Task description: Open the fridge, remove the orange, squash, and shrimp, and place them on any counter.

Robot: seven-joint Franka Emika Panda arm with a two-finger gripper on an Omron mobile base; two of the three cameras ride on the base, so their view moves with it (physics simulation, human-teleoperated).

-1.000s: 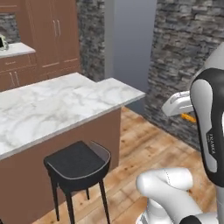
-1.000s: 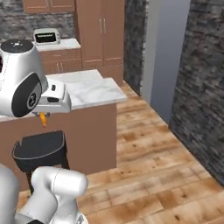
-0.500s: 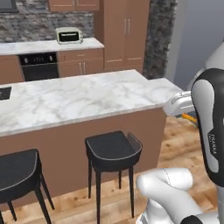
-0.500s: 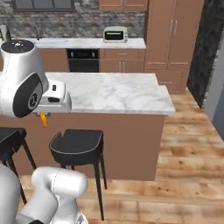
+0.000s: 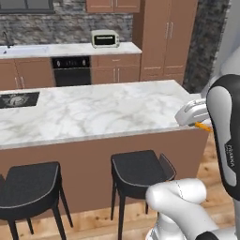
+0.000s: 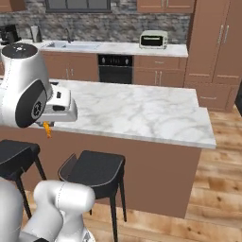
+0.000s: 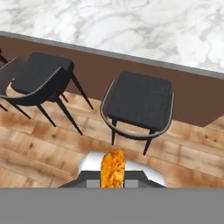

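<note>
Ahead of me stretches the long white marble-patterned counter [image 5: 93, 110] with grey veins, set on a brown wooden base. Its near edge runs straight across both base views, and its right end stops at a squared corner, with bare wooden plank floor [image 6: 222, 189] beyond it. Most of the top is bare stone; a dark flat panel [image 5: 16, 99] sits flush in it towards the far left.

Two black square-seated stools with thin dark legs stand against the base, below the near edge. One stool [image 7: 139, 101] lies straight ahead in the hand view and the other stool [image 7: 39, 78] is off to its left, with a gap of floor between them.

My fingers [image 7: 113, 177] hang out in front of the counter's near edge, above the floor and stools, not over the stone. They are closed on the tiny thin orange curved shrimp [image 7: 113, 168], which stands up between them with a rough, mottled orange surface. From the left base view the shrimp [image 5: 203, 126] pokes out as a small orange sliver beside my white wrist; from the right base view it [image 6: 47, 129] dangles just below my hand, level with the counter's edge.
</note>
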